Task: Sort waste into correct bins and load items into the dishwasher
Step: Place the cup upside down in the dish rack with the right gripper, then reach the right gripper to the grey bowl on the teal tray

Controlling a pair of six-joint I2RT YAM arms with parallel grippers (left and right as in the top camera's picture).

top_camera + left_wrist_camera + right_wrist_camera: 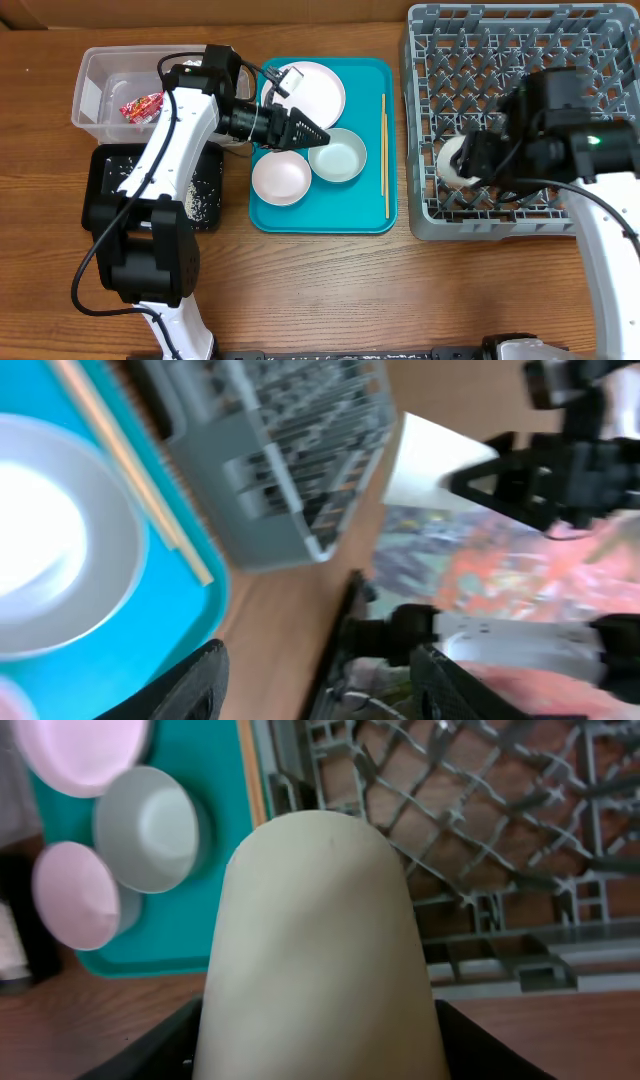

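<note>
Seen from overhead, the left arm [190, 120] lies across the teal tray's [330, 210] 9 o'clock edge, covering the gap to the clear tub [88, 95] and part of the black tray [105, 165]. Bare tray floor runs between the bowl [337, 156] and the chopsticks [384, 155]. The right arm [570, 140] covers the dish rack's [430, 60] 3 o'clock side, while its 12 o'clock rows stand open among the pegs. The table [300, 290] at 6 o'clock lies bare.

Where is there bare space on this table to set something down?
Bare tabletop lies in front of the teal tray and dish rack, on the robot's side. The rack's far rows are open. Crowded: the tray, with plates, bowl, chopsticks.
</note>
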